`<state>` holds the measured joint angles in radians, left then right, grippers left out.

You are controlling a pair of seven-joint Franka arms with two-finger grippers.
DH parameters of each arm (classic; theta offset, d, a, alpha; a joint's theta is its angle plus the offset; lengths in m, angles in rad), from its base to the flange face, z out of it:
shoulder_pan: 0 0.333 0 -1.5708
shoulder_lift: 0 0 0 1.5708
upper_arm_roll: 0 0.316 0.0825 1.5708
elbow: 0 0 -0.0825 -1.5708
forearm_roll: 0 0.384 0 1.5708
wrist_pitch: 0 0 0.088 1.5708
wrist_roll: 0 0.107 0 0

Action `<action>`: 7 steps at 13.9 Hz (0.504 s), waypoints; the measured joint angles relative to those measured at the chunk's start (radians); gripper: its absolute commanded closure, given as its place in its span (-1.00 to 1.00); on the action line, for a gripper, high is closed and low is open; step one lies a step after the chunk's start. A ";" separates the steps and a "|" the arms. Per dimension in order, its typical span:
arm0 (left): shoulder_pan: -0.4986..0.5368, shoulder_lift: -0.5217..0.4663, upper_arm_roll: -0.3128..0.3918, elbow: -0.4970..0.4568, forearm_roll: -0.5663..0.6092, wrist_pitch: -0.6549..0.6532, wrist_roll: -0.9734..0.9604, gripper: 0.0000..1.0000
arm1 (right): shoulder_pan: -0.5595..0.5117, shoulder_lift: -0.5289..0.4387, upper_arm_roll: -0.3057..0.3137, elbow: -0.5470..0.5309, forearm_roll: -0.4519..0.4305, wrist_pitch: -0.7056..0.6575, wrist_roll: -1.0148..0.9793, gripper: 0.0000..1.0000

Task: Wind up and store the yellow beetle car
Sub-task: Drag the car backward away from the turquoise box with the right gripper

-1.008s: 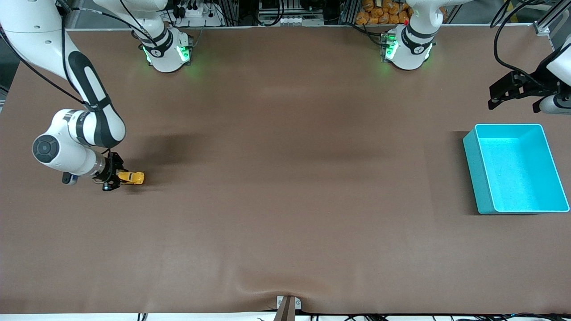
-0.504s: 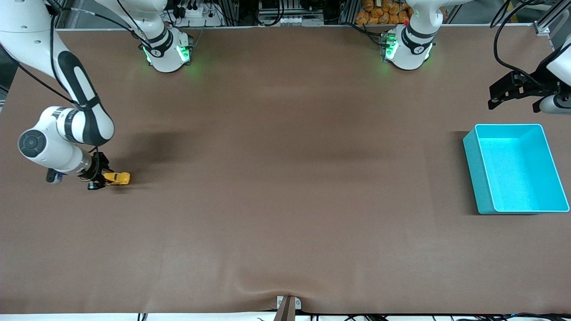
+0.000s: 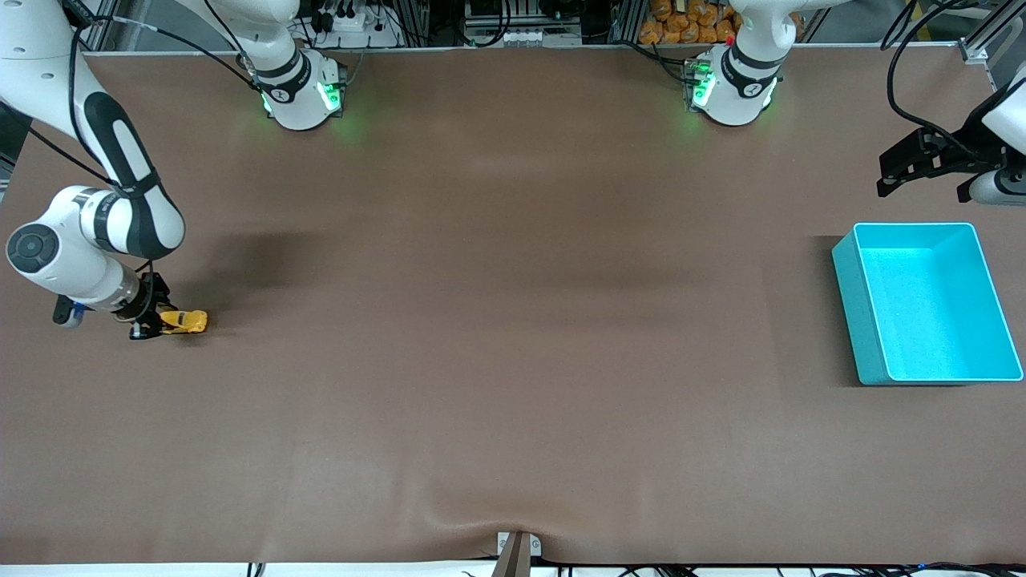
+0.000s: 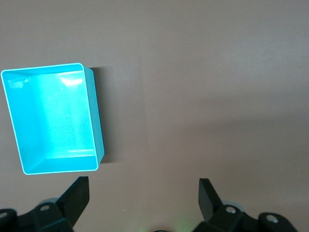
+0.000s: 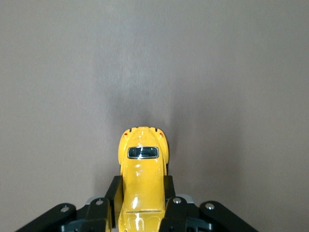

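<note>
The teal bin [image 3: 926, 303] is taken as the landmark; it stands on the brown table [image 3: 513, 361] at the left arm's end. Its inside is seen bare in both the front and left wrist views [image 4: 53, 118], with only pale glare on its floor. No brand, label or readable writing can be made out on the bin or on anything else in view.

The yellow beetle car [image 3: 183, 321] is found well apart from the bin, at the right arm's end of the table, at about the same nearness to the front camera as the bin. It is clamped at one end by the right gripper [image 3: 149, 319], low at the table surface. In the right wrist view the car's body [image 5: 143, 186] is seen pinched between the two fingers [image 5: 112, 195], its dark window facing up.

The left gripper [image 3: 922, 163] is held waiting in the air over the table beside the bin's farther rim, with its jaws spread wide and nothing between them.
</note>
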<state>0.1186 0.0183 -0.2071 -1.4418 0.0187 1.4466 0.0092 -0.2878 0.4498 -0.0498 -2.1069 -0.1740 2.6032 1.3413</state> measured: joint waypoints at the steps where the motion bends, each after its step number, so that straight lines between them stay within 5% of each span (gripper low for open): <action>1: 0.000 0.000 0.000 0.000 0.000 0.000 0.000 -1.00 | -0.008 0.002 0.000 0.003 -0.001 0.004 -0.010 0.92; 4: 0.000 0.000 0.000 0.000 0.000 0.000 0.000 -1.00 | -0.012 0.004 0.000 0.005 -0.003 0.006 -0.017 0.75; 6: 0.000 0.000 0.000 0.000 0.000 0.000 0.000 -1.00 | -0.012 0.004 0.000 0.005 -0.004 0.006 -0.018 -0.27; 7: 0.000 0.000 0.000 0.000 0.000 0.000 0.000 -1.00 | -0.012 0.005 0.000 0.006 -0.005 0.005 -0.019 -0.99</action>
<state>0.1185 0.0183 -0.2072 -1.4418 0.0187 1.4466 0.0092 -0.2996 0.4546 -0.0495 -2.1008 -0.1787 2.6078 1.3227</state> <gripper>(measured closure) 0.000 0.621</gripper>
